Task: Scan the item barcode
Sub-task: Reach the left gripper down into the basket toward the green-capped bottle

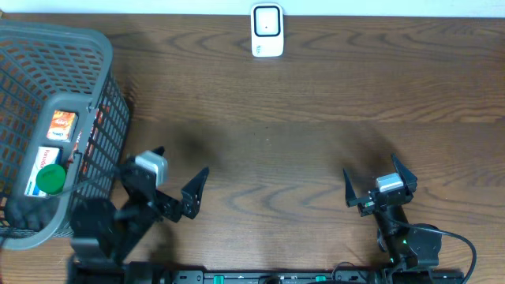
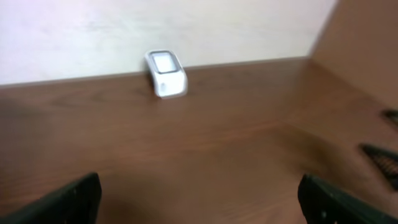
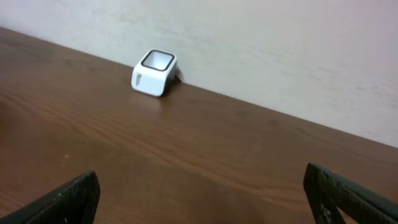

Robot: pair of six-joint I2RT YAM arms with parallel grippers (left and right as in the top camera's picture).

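The white barcode scanner [image 1: 267, 30] stands at the table's far edge, centre, and shows in the left wrist view [image 2: 165, 73] and the right wrist view [image 3: 154, 73]. Packaged items lie in the grey basket [image 1: 95, 55] at the left: an orange-labelled packet [image 1: 63, 125] and a blue-and-white pack with a green cap [image 1: 49, 173]. Which one is the item I cannot tell. My left gripper [image 1: 180, 170] [image 2: 199, 198] is open beside the basket, holding nothing. At the near right, my right gripper [image 1: 371, 170] [image 3: 202, 196] is open and empty.
The basket's mesh wall [image 1: 118, 118] rises right next to the left arm. Bare brown tabletop [image 1: 268, 150] stretches between the grippers and the scanner. A pale wall [image 3: 280, 43] stands behind the scanner. The right gripper's dark fingers [image 2: 382, 155] show at the left wrist view's right edge.
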